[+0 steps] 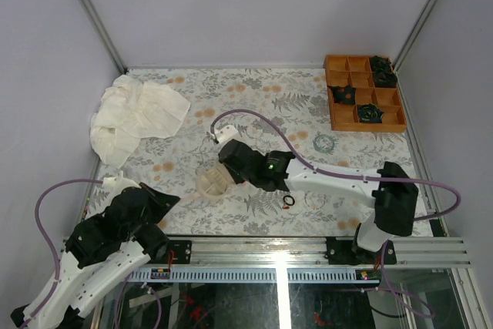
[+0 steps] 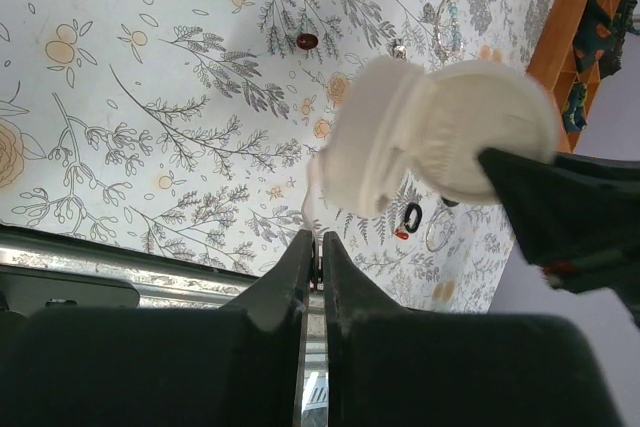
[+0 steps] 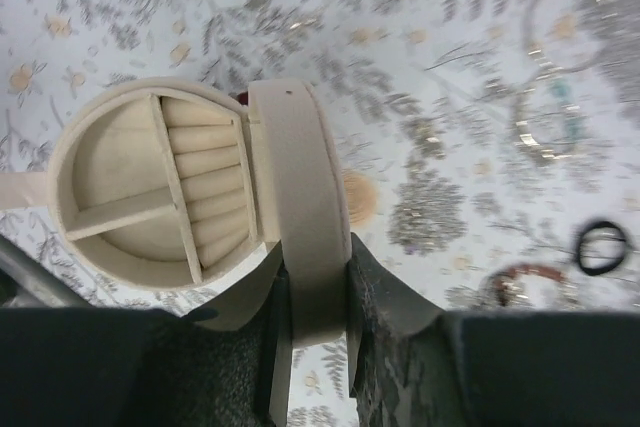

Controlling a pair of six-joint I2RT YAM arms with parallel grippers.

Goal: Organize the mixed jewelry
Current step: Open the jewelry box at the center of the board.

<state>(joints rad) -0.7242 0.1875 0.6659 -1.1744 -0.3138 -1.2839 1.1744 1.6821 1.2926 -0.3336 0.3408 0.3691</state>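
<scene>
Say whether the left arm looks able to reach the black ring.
Doubtful: the round box and the right pincer on its lid sit between the left pincer and the black ring.

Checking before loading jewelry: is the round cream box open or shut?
Open. The round cream box shows bare dividers and ring rolls inside, and its lid stands on edge, clamped by the right end effector.

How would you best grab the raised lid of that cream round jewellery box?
Pinch the cream round lid at the stretch of rim clear of the compartmented tray, coming edge-on, one finger on each flat face. It stands upright, a thin disc, so both faces are parallel and exposed. The right gripper holds it this way.
</scene>
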